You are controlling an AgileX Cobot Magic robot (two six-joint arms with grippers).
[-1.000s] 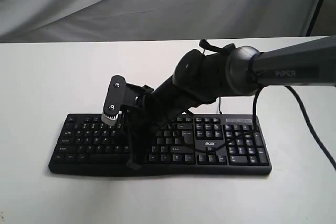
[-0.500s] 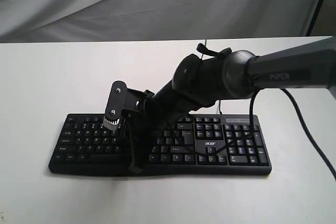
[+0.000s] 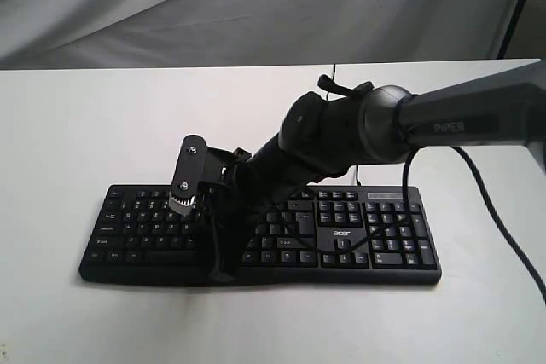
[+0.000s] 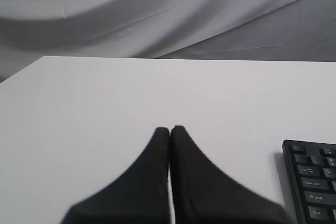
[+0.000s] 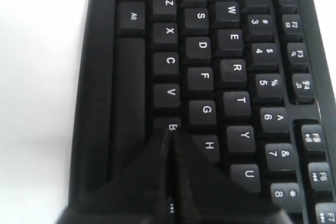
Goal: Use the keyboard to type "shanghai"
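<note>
The right gripper (image 5: 170, 134) has its fingers pressed together, holding nothing; the tips sit at the B key (image 5: 172, 126), just beside the H key (image 5: 210, 145); whether they press down I cannot tell. Its arm (image 3: 341, 134) reaches in from the right, across the keyboard (image 3: 375, 249). The keyboard lies flat on the white table (image 3: 85, 125), near the front; its long axis runs left to right in the exterior view, number pad (image 3: 394, 232) at the right end, legends upright to that camera. The left gripper (image 4: 169, 131) is likewise closed and empty, over bare table beside the keyboard's corner.
</note>
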